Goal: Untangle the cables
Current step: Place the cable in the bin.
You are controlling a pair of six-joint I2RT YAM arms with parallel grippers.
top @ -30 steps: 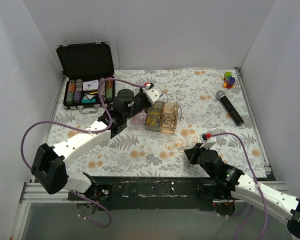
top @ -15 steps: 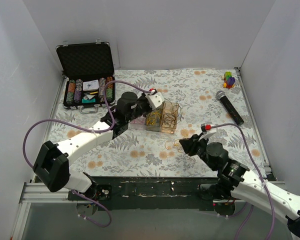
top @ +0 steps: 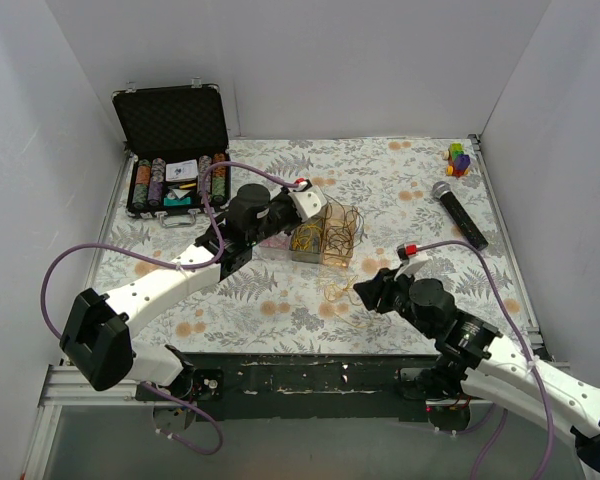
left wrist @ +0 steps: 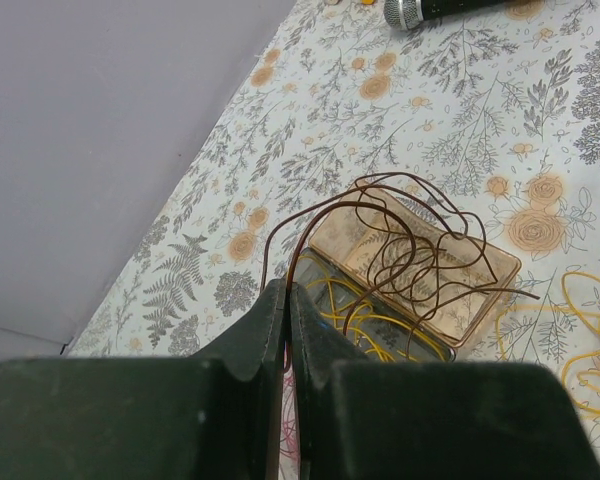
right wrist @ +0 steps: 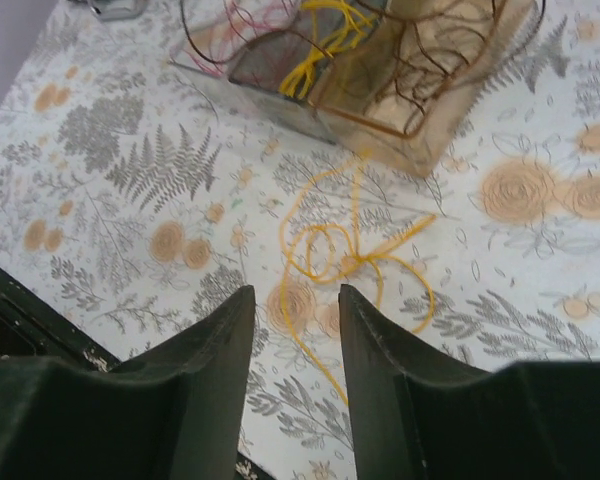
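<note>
Three clear bins (top: 306, 256), pink, yellow, brown cables (right wrist: 315, 35) inside

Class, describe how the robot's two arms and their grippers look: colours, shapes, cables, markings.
The left arm and right arm have white tapered links joined by chunky black cylindrical joints. A thin purple hose loops along each, with a small red tag near the wrist. Each gripper's fingers are dark, broad at the base, narrowing to blunt tips.
</note>
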